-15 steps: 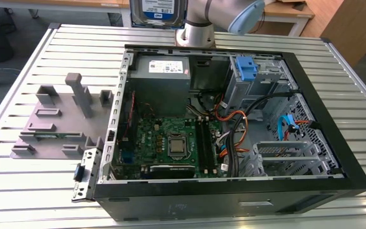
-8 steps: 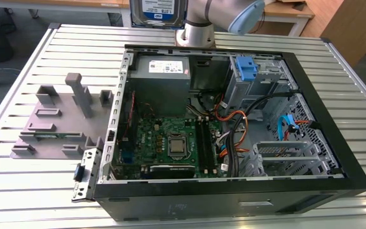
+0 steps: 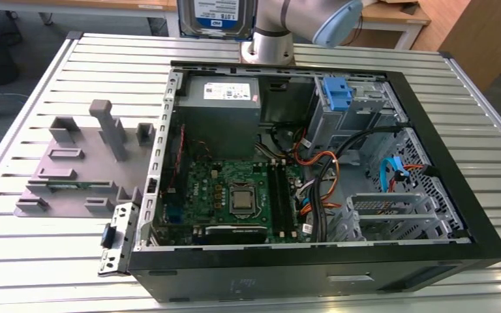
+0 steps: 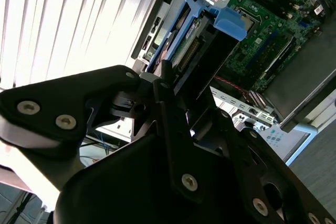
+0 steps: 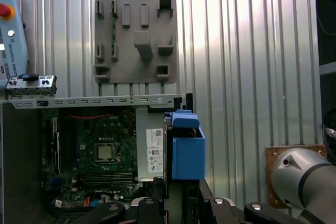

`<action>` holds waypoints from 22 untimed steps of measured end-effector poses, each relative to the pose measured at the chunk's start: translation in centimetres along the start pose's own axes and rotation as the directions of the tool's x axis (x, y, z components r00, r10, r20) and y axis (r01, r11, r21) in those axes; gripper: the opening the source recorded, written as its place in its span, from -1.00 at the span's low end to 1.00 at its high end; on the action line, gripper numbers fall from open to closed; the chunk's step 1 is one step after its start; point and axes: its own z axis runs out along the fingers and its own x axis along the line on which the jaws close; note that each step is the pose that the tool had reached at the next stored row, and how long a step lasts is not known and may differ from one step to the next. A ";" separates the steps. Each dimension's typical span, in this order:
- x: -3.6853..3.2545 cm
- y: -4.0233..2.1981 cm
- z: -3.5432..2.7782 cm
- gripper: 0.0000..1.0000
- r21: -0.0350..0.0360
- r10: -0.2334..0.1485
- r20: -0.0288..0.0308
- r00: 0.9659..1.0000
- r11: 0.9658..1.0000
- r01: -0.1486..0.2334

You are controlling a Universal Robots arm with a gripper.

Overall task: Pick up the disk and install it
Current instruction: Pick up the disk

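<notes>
The disk (image 3: 220, 16) is off the table and in the air, clamped in the pincer (image 5: 182, 195). In the exterior view it hangs at the top of the frame, its white-and-blue label facing the camera, above the far wall of the open computer case (image 3: 459, 215) and just beside the arm's grey base. Both wrist views show it edge-on. Its long axis runs straight out from between the jaws, away from the wrist, and the blue bracket (image 5: 188, 153) caps the outer end.

The disk is a flat metal slab with hard edges, framed in smooth moulded plastic, so I judge it rigid and unlikely to shift in the grip. Below it lie the case's contents — the green motherboard (image 3: 233, 195), the grey power-supply box (image 3: 220, 98), a tall blue latch piece (image 3: 338, 94) and a perforated metal drive cage (image 3: 390, 212). A grey fixture plate (image 3: 76, 169) with upright pegs sits beside the case on the ribbed metal table (image 3: 24, 261).
</notes>
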 end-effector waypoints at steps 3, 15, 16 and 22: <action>0.06 0.00 0.00 -0.30 0.000 0.000 0.000 1.000 1.000 0.000; 0.05 -0.50 0.00 -0.30 0.000 0.000 0.000 1.000 1.000 0.000; 0.04 -0.62 0.00 -0.30 0.000 0.000 0.000 1.000 1.000 0.000; -0.01 -1.67 0.00 -0.30 0.000 0.000 0.000 1.000 1.000 0.000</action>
